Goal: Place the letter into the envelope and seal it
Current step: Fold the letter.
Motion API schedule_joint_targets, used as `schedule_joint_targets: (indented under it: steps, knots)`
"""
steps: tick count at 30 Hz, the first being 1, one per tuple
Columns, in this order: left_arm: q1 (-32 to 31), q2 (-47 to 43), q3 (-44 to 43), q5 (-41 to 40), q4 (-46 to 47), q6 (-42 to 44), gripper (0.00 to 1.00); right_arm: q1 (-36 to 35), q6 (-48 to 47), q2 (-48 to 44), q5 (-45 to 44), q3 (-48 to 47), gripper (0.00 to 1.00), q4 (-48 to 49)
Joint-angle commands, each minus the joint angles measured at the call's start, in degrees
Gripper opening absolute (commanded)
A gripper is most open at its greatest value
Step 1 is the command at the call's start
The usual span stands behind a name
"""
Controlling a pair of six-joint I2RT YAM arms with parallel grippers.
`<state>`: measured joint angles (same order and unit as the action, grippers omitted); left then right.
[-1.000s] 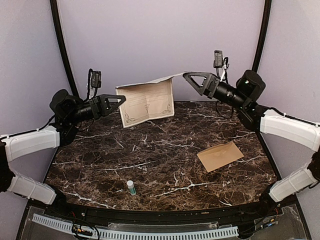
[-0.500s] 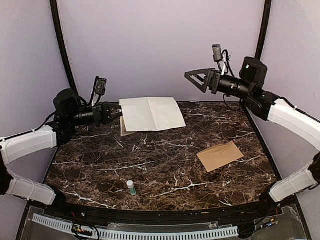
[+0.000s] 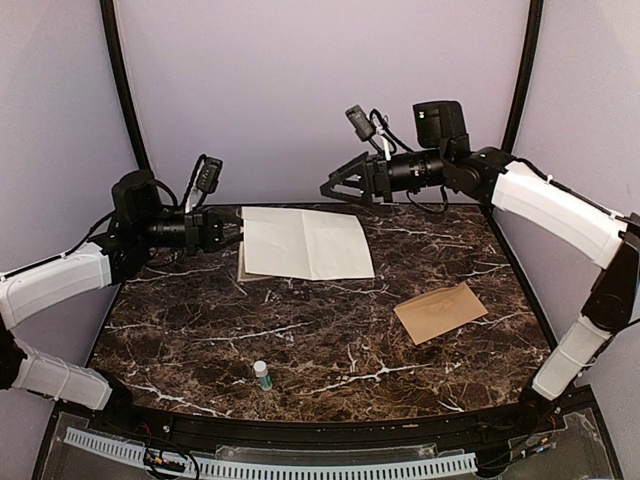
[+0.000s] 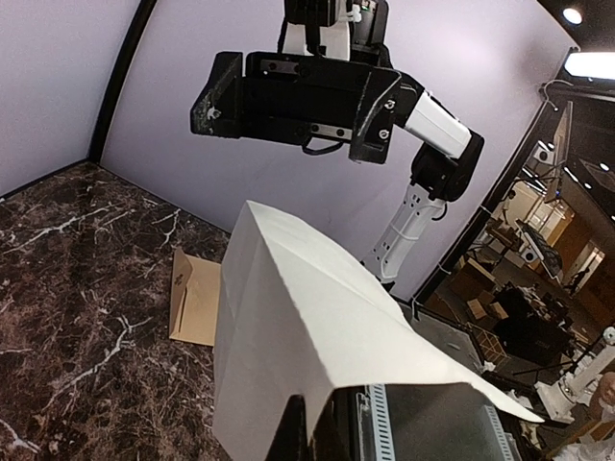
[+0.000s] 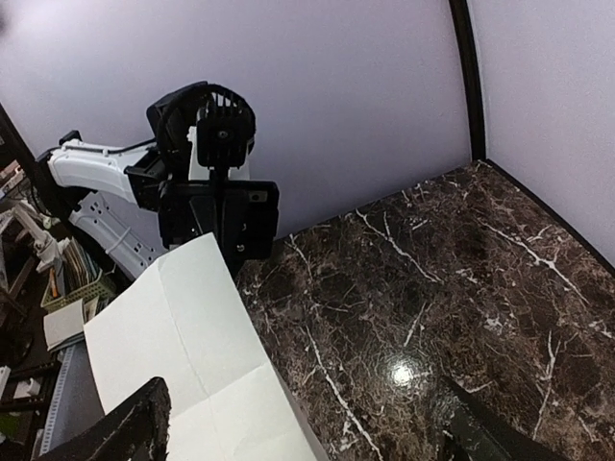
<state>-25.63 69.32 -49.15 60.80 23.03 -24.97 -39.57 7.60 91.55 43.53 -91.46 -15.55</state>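
The left gripper (image 3: 230, 232) is pinched shut on the left edge of the letter (image 3: 305, 243), holding the pale sheet out roughly level over the far side of the marble table (image 3: 330, 330). The sheet shows its blank side up with a crease running down the middle, and a second layer peeks out under its near left corner. Whether any of it rests on the table I cannot tell from here. In the left wrist view the paper (image 4: 288, 336) fans out straight from the closed fingers and droops a little towards its far end. The right gripper (image 3: 330, 190) hangs in the air just above and behind the sheet's far edge, pointing left, jaws spread wide with nothing between them. Its two fingers (image 5: 130, 427) sit at opposite bottom corners of its own camera view, with the letter (image 5: 183, 355) below. The envelope (image 3: 440, 312) lies flat on the right side of the table, turned at a slight angle, well apart from the letter and from both grippers. A small bottle (image 3: 262, 375) with a pale cap stands upright alone near the front edge, about mid-table.
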Motion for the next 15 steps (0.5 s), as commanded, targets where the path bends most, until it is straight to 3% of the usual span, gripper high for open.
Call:
schedule_joint_targets:
  steps: [1,9,15]
  knots:
    - [-1.6,1.0,-3.0,5.0,-4.7,2.3,0.0,-1.4,-6.3,4.1,4.9,-6.8,0.86,-11.1]
    - [-3.4,3.0,-5.2,7.4,-7.5,3.9,0.0,-3.5,-11.2,10.1,9.8,-13.1,0.7,-20.5]
    - [-4.9,4.8,-7.2,8.3,-9.9,5.3,0.0,-4.7,-14.4,11.7,12.6,-15.1,0.67,-25.6]
